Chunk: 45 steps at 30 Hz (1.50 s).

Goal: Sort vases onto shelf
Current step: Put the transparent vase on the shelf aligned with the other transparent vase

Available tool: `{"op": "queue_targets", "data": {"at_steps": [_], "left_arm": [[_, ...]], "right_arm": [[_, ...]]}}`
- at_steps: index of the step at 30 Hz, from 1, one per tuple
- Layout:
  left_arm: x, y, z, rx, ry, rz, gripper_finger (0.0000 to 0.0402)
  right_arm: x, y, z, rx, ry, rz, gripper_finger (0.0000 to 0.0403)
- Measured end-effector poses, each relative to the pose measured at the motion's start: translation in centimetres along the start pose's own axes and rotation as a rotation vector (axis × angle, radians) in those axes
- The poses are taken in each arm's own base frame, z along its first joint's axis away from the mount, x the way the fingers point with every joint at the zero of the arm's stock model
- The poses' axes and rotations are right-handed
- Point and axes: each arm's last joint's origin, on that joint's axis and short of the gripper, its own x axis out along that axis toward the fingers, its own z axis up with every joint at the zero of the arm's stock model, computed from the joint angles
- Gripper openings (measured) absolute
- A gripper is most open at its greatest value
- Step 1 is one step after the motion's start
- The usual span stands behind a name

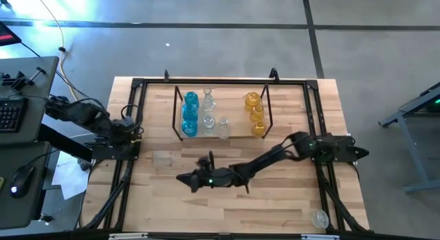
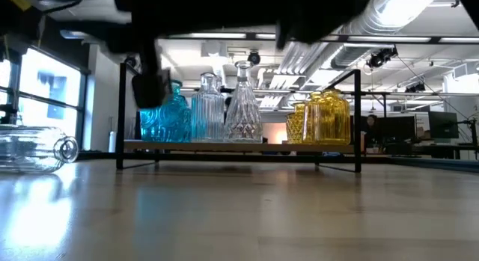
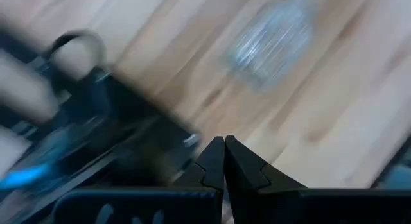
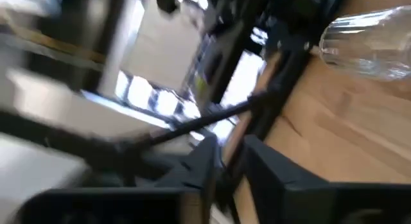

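While the black wire shelf (image 1: 175, 116) at the tabletop's (image 1: 275, 205) far edge holds blue, clear and amber glass vases (image 1: 206, 113), the right gripper (image 1: 184, 178) hangs mid-table, fingers slightly parted and empty; the left gripper (image 3: 224, 161), closed, waits at the left edge beside a clear toppled vase (image 1: 162, 157).

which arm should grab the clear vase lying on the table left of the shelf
Probably the right. The right gripper is stretched across mid-table, near the lying clear vase, with nothing in its jaws. The left gripper sits shut by the table's left edge, also near but tucked against the frame.
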Motion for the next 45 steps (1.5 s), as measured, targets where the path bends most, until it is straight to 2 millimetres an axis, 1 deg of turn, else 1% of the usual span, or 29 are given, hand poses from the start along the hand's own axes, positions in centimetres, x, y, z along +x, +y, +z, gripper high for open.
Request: {"op": "queue_targets", "data": {"at_steps": [1,2,4,7,10,14,17,19,22,24,26,28,30,32,35,37,39,40,42,45], "left_arm": [[-0.1,0.1,0.0,0.004,0.010,0.025,0.0001],[-0.2,-0.1,0.1,0.017,-0.008,0.009,0.0001],[-0.3,-0.1,0.2,0.043,-0.032,0.008,0.0001],[-0.3,-0.1,0.2,0.035,-0.038,0.011,0.0001],[-0.3,-0.6,0.4,0.032,-0.045,0.006,0.0001],[0.0,-1.4,0.8,0.046,-0.020,0.038,0.0001],[-0.1,-2.9,1.5,0.083,-0.024,-0.027,0.0001],[-0.2,-3.5,1.8,0.113,-0.055,-0.047,0.0001],[-0.1,-3.5,2.3,0.110,-0.178,0.031,0.0001],[0.6,-3.2,2.5,0.049,-0.233,0.122,0.0001],[1.7,-3.0,2.6,-0.010,-0.229,0.161,0.0001],[3.3,-3.1,2.8,-0.039,-0.205,0.171,0.0001],[4.9,-3.3,3.1,-0.049,-0.207,0.170,0.0001],[5.9,-3.5,3.6,-0.039,-0.243,0.182,0.0002],[6.2,-3.6,4.8,-0.037,-0.364,0.271,0.0013],[6.3,-3.1,5.5,-0.052,-0.431,0.361,0.0024],[6.5,-2.6,6.3,-0.115,-0.441,0.401,0.0034],[7.0,-2.3,6.7,-0.133,-0.428,0.401,0.0039],[8.4,-1.8,7.4,-0.168,-0.384,0.343,0.0046],[9.9,-1.7,8.9,-0.258,-0.403,0.232,0.0050]], "right_arm": [[0.3,-0.9,0.0,0.034,-0.035,0.025,0.0081],[0.5,-1.5,0.3,0.070,-0.075,0.051,0.0100],[0.9,-2.5,1.1,0.095,-0.133,0.083,0.0139],[1.6,-2.5,2.5,0.098,-0.189,0.076,0.0189],[2.9,-1.9,3.5,0.065,-0.195,0.024,0.0214],[4.7,-0.8,4.5,-0.016,-0.068,-0.112,0.0219],[5.7,0.8,5.4,-0.105,-0.002,-0.191,0.0219],[6.0,1.6,6.1,-0.160,0.018,-0.237,0.0219],[6.3,1.7,6.8,-0.208,0.039,-0.272,0.0219],[6.3,1.8,7.0,-0.212,0.047,-0.263,0.0219],[6.3,2.0,6.7,-0.207,0.050,-0.260,0.0219],[6.0,2.3,5.8,-0.208,0.079,-0.256,0.0219],[5.8,2.6,5.0,-0.213,0.100,-0.246,0.0219],[5.5,2.9,4.3,-0.222,0.116,-0.238,0.0219],[5.3,2.9,3.8,-0.222,0.130,-0.259,0.0219],[5.1,2.9,3.5,-0.220,0.156,-0.277,0.0219],[4.9,2.9,3.2,-0.218,0.181,-0.286,0.0219],[4.8,3.1,3.1,-0.219,0.189,-0.287,0.0219],[4.5,3.6,3.1,-0.238,0.201,-0.295,0.0217],[4.2,4.4,3.5,-0.264,0.214,-0.296,0.0216]]}}
